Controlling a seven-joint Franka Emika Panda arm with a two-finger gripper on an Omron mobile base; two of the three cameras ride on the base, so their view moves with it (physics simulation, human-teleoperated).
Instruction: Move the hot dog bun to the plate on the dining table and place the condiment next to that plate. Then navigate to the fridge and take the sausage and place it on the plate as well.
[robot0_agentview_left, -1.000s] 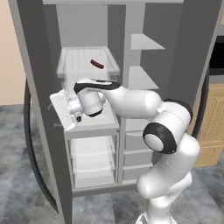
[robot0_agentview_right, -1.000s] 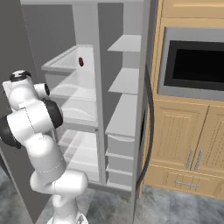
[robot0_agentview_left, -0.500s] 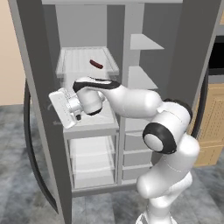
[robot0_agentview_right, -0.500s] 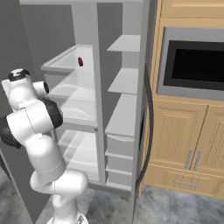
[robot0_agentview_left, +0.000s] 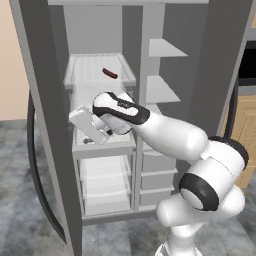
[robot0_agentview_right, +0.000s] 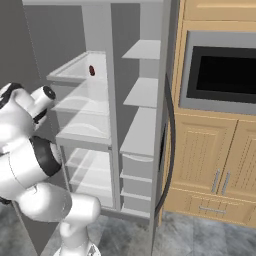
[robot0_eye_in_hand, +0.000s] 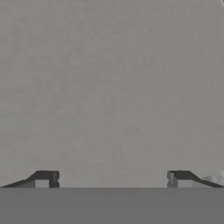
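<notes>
Two dark fingertips (robot0_eye_in_hand: 43, 178) stand far apart at the bottom of the hand view, so the jaws are spread wide with nothing between them, and ahead of them lies a plain grey surface too featureless to name. From the left base view the white arm rises at the lower right, bends at a dark-ringed elbow and reaches up and leftward into the open fridge (robot0_agentview_left: 215, 55), ending in a white hand whose flat body tilts down toward the left. The gripper (robot0_agentview_left: 88, 141) sits at the front edge of the middle left shelf (robot0_agentview_left: 107, 149), close to the fridge's left wall, though its fingers are too small there to make out. One shelf higher, the sausage (robot0_agentview_left: 110, 73) lies on the pale upper shelf (robot0_agentview_left: 100, 67), well above and slightly right of the hand and clearly apart from it. From the right base view the sausage (robot0_agentview_right: 92, 70) shows as a small dark red spot toward the back of that same upper left shelf, while the arm's upper joints crowd the left edge of the picture. Right of the fridge stand wooden cabinets (robot0_agentview_right: 215, 165) with a built-in oven (robot0_agentview_right: 220, 75).
</notes>
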